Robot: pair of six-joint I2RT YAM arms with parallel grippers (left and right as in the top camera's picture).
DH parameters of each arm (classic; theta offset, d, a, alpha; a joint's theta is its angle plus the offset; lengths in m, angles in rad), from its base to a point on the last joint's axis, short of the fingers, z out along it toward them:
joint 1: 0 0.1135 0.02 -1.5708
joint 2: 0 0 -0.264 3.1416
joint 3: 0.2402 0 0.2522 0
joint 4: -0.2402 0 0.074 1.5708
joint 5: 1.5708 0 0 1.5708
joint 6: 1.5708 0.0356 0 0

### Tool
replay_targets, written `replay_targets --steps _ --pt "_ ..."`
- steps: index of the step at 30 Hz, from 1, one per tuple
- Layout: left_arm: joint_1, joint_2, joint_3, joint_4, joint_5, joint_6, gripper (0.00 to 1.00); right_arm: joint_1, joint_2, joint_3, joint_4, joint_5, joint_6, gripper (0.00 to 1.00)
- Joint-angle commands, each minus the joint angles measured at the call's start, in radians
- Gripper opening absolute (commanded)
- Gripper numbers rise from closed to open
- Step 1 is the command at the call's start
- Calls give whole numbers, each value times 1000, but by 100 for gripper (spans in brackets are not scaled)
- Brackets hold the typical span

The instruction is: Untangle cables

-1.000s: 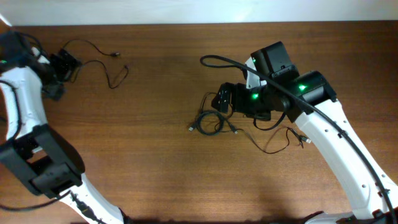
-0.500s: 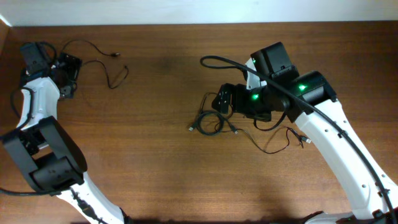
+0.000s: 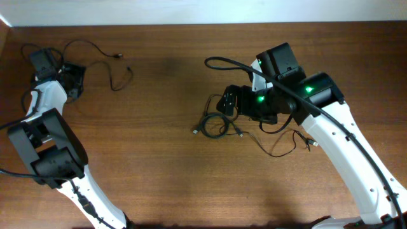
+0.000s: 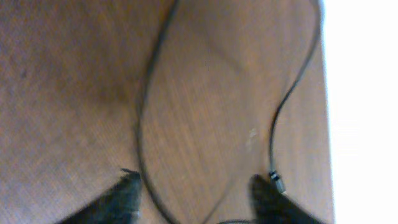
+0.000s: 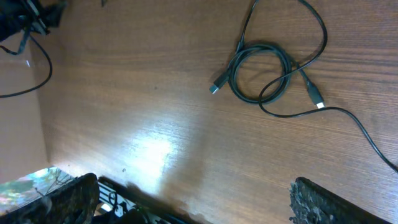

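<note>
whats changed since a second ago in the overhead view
The left arm swung inward, and the left tool edged a little farther in over the end of the loose cable. Nothing was visibly gripped or released; a strand lies between its parted fingers. The right tool, the knotted coil and the loose cable lie as before.

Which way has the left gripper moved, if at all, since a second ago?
Yes: the left gripper has shifted slightly rightward in the overhead view, nearer the separated cable.
</note>
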Motion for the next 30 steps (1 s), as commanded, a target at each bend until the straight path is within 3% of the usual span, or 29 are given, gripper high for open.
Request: replay_targets --steps 1,3,9,11,12,14,15,19,25,27,30 --pt "-2 12 -3 47 5 -7 35 3 4 11 2 9 -11 98" --pt "-2 12 -3 58 5 -7 33 3 4 12 3 9 -11 98" --pt "-2 13 -3 113 6 -7 0 3 4 12 3 9 -11 98" --pt "-2 13 -3 117 6 -7 2 3 4 12 2 9 -11 98" --pt "-2 13 -3 117 13 -7 15 3 4 12 2 9 -11 98" --pt "-2 13 -3 117 39 -7 65 3 4 12 3 9 -11 98" --pt "-2 13 -3 117 52 -7 77 3 4 12 3 10 -11 98" --pt "0 10 5 107 56 33 82 3 4 12 2 9 -11 98" --pt "16 -31 87 -73 19 101 87 3 4 11 3 10 -11 98" --pt "13 -66 121 -114 -31 181 87 3 4 12 5 10 -11 98" --pt "6 -121 165 -198 -152 200 88 3 4 12 7 10 -11 98"
